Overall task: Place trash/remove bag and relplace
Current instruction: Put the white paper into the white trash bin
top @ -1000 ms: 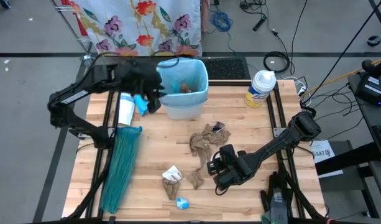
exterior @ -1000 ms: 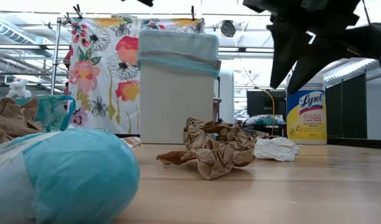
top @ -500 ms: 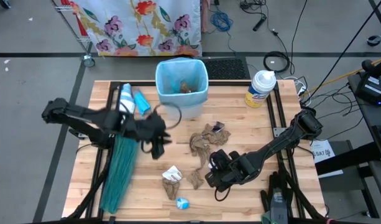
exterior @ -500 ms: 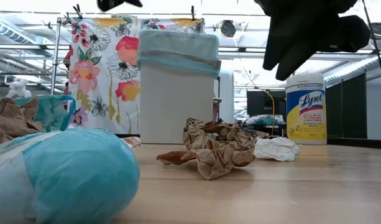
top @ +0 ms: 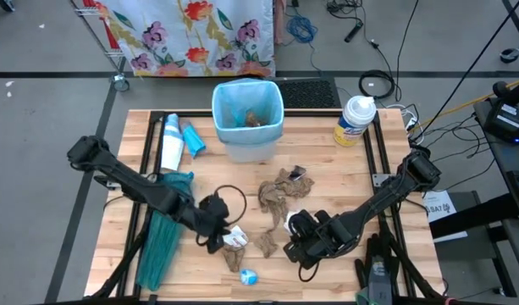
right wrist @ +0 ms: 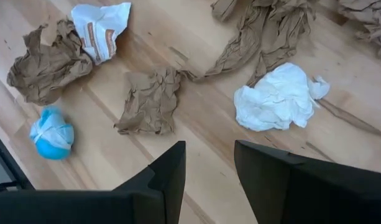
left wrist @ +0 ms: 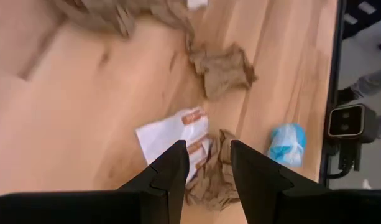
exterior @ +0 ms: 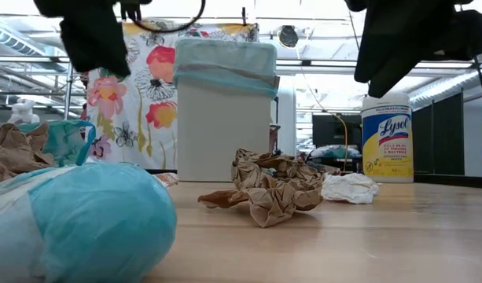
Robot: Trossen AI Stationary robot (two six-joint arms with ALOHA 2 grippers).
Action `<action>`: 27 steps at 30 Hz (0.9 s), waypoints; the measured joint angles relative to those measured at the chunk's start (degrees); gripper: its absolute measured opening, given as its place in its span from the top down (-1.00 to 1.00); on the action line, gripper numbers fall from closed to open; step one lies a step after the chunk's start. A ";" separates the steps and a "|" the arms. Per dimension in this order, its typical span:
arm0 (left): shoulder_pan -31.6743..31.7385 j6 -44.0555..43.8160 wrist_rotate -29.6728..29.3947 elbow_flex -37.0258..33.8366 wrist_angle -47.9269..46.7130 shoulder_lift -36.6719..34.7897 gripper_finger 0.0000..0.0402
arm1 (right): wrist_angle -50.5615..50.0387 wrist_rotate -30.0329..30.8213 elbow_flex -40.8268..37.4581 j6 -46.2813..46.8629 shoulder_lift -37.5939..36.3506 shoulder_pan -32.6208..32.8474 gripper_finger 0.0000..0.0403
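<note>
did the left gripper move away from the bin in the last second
Yes. In the high view the left gripper has swung from beside the bin toward the table's near edge, and now hangs open beside the white and brown scrap.

The near middle of the bench (top: pixel 327 161) is crowded: brown paper towels (top: pixel 280 191), a white paper wad (top: pixel 278 219) and a small brown scrap (top: pixel 266 243) lie close together, with a white-and-brown wrapper (top: pixel 234 238) and a blue ball (top: pixel 248 275) nearer the front edge. The left tool (top: pixel 215 241) hangs just beside the wrapper, the right tool (top: pixel 295 250) just beside the small scrap, jaws of both parted. Bare wood lies between the bin (top: pixel 247 119) and the scraps, and below the wipes tub (top: pixel 354 121). A folded green bag (top: pixel 166 224) fills the left side.
</note>
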 joint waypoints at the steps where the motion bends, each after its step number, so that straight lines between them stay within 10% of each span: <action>1: 0.00 -1.11 0.89 0.00 0.47 1.13 0.38 | 0.00 0.07 -0.01 0.01 0.00 0.01 0.35; 27: 2.32 -5.40 7.62 0.09 11.58 19.36 0.38 | 2.27 1.01 0.00 0.17 0.04 0.67 0.35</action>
